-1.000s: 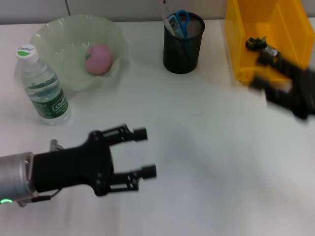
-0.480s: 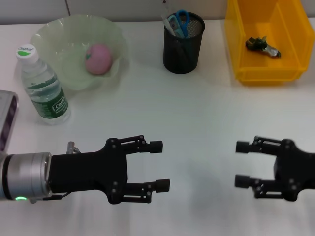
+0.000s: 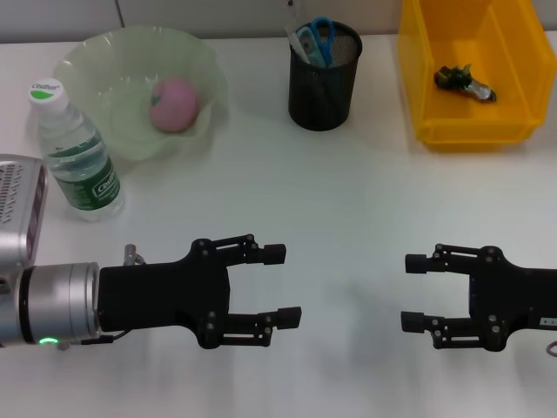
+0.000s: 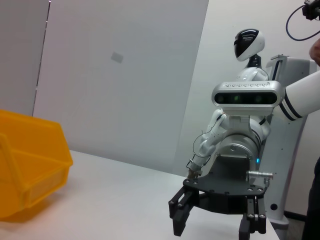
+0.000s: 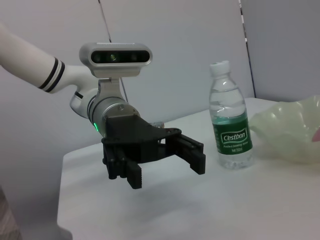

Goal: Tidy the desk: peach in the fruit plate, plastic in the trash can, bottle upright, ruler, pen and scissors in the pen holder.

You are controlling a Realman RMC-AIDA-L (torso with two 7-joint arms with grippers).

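The pink peach [image 3: 172, 103] lies in the pale green fruit plate [image 3: 104, 65] at the back left. Beside the plate, the water bottle [image 3: 74, 152] stands upright; it also shows as the bottle [image 5: 230, 125]. The black mesh pen holder [image 3: 324, 83] holds the blue-handled scissors [image 3: 322, 35] and the ruler [image 3: 294, 26]; the pen cannot be told apart. A dark scrap of plastic [image 3: 466, 81] lies in the yellow trash can [image 3: 435, 131]. My left gripper [image 3: 283, 285] hangs open and empty over the front left. My right gripper [image 3: 412, 292] is open and empty at the front right.
The two grippers face each other across bare white tabletop. The left wrist view shows the right gripper [image 4: 215, 227] and a corner of the yellow can [image 4: 30, 170]. The left gripper [image 5: 165, 170] appears in the right wrist view.
My right arm has come back from the yellow trash can to the front right of the table. The left gripper has shifted a little rightward. Both stay open.
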